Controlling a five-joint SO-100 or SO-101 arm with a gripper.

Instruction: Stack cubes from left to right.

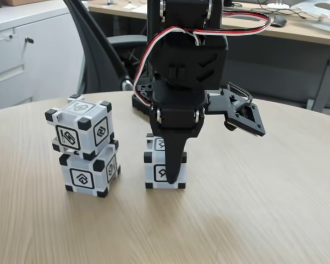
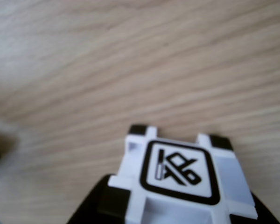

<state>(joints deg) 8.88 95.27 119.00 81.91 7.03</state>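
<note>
Three white plastic cubes, black corner blocks, a black-framed glyph on each face. Single cube (image 1: pixel 157 171) directly under the pincer (image 1: pixel 172 175), one dark finger (image 1: pixel 175 159) down its front face; pincer about half open. Left of the pincer, upper cube (image 1: pixel 81 125) skewed atop lower cube (image 1: pixel 89 172). Bare wood-grain table (image 1: pixel 253 209) open to the right.

White faces, black corner blocks and black-framed glyphs are seen on the stacked cubes (image 1: pixel 87 148) and on the lone cube (image 1: pixel 157 168) (image 2: pixel 177 177). The tool (image 1: pixel 173 165) is black, with red, white and black wiring (image 1: pixel 231 25) above. A pale wood grain is shown by the bench (image 1: pixel 253 209) (image 2: pixel 130 60).
</note>
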